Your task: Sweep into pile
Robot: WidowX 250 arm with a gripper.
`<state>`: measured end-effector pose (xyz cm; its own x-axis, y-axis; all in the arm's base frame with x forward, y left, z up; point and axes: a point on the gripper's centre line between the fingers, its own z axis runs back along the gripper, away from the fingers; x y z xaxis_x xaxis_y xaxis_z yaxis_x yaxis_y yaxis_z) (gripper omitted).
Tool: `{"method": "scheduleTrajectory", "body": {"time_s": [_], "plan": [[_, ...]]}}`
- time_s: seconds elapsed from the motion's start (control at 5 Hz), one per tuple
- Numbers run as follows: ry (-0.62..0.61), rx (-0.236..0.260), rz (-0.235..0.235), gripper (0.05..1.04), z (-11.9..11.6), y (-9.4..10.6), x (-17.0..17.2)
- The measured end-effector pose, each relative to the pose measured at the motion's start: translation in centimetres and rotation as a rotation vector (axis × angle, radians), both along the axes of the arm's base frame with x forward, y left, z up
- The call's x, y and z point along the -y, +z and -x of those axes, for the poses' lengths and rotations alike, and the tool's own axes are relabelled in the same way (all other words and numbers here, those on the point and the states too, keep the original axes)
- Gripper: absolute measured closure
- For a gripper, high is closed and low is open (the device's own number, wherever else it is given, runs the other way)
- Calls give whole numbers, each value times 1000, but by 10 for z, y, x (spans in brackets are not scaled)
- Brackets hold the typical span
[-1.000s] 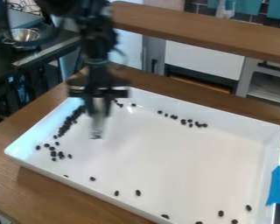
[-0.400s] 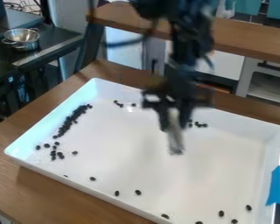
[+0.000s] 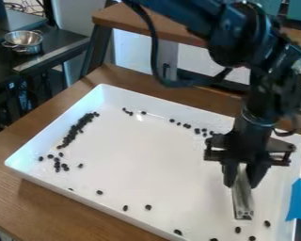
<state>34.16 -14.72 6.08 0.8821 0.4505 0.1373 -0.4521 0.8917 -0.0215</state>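
Narrowly parted, black pincer (image 3: 243, 178) grasping a silvery bar (image 3: 242, 201), tip pointing down, over white tray (image 3: 156, 160)

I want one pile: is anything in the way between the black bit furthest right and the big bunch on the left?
Yes, near the start: the metal strip, held in the tool, comes down between that bit and the bunch. Past it, I see just bare tray and nothing else in the way.

The arm (image 3: 232, 35) entered from the top edge and bent downward; the gripper (image 3: 243, 183) pointed down, fingers (image 3: 259, 173) slightly apart.
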Motion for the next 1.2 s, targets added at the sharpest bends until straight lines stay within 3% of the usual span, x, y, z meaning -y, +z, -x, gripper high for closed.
{"method": "scheduleTrajectory", "body": {"time_s": [0.4,1.2], "plan": [[-32,-22,-32,720,2,-12,10],[-58,-13,-12,720,16,-19,43]]}}
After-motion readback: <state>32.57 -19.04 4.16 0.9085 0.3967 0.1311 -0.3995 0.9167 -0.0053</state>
